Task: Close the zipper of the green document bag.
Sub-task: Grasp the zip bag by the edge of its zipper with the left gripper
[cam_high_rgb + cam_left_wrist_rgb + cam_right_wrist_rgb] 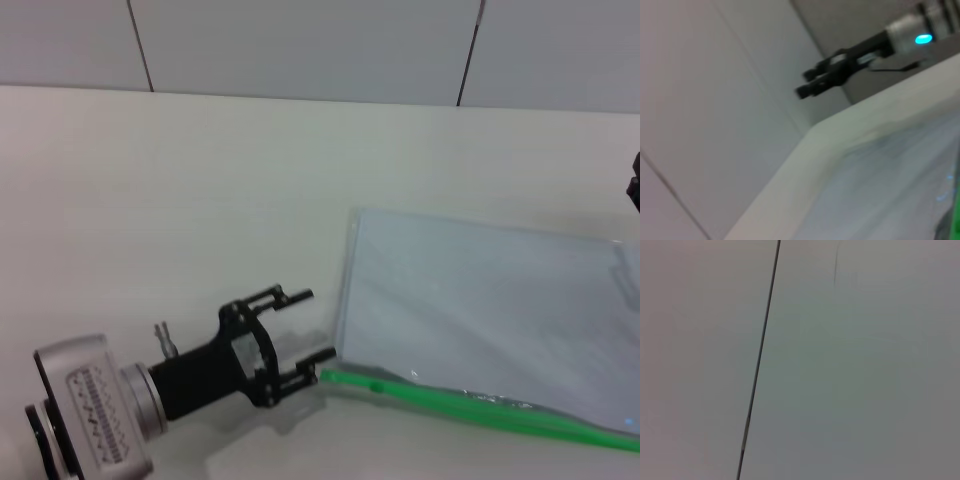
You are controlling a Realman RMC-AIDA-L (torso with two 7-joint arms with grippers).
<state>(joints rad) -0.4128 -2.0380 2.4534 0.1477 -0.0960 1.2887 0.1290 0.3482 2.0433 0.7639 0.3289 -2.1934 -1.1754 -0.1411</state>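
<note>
The left gripper (312,350) – fingers spread – sits at the near-left corner of the green document bag (480,320) on the table (200,200), so it should pinch the zipper (470,408) end squarely.

We hold our left gripper (308,330) low and lying almost flat with its two fingers (296,295) spread apart, while our right gripper (807,82) hangs high, far off.

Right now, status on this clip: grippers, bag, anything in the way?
Left gripper open, at zipper's left end, not gripping. Right gripper raised off the table, looks shut. Green document bag flat, untouched. Nothing blocking.
</note>
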